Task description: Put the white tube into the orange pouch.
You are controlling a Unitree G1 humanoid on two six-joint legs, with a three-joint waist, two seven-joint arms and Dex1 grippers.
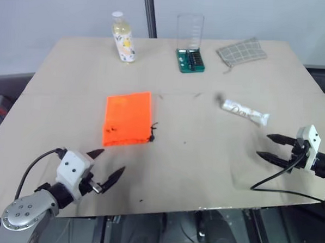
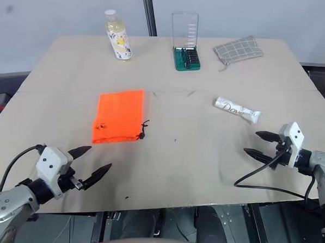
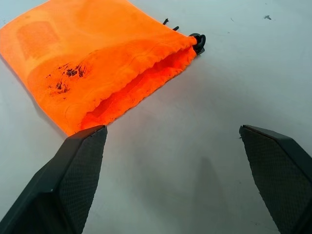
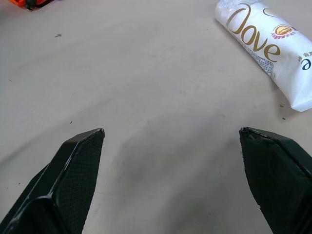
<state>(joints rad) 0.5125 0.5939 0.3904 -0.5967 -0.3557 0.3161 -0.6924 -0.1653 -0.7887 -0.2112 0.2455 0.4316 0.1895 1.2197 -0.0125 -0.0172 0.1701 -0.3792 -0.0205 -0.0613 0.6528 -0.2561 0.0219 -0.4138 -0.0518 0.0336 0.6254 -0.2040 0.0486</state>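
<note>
A pale table (image 1: 203, 167) seen from above, with both robot arms reaching in from its near edge.

The right gripper (image 1: 271, 147) hovers low over the table with its two black fingers spread wide and nothing between them. The tube (image 1: 245, 111) lies flat just beyond those fingertips and slightly toward the table's far side, near but not touching. It is a white, flattened squeeze tube with printed lettering, lying at a slant across the gripper's line of reach.

The left gripper (image 1: 106, 167) is also spread wide and empty. The pouch (image 1: 128, 118) lies flat just ahead of it, its gathered mouth turned toward the fingers and showing a narrow slit of opening. A thin black cord (image 1: 153, 133) trails from the corner of the mouth on the side toward the right gripper.

Handling, as a judgement: the tube looks light and soft-walled, with a smooth skin that may slip, so a squeeze across its flat faces near the middle seems safest; pinching the thin crimped end could let it swing or slide out. The pouch is limp cloth that will fold and drag instead of holding its shape, so its upper lip likely needs lifting at the hem to hold the mouth open.

At the table's far side, well away from both grippers, stand a bottle (image 1: 123, 38), a green case (image 1: 190, 44) and a checked cloth (image 1: 241, 51).
</note>
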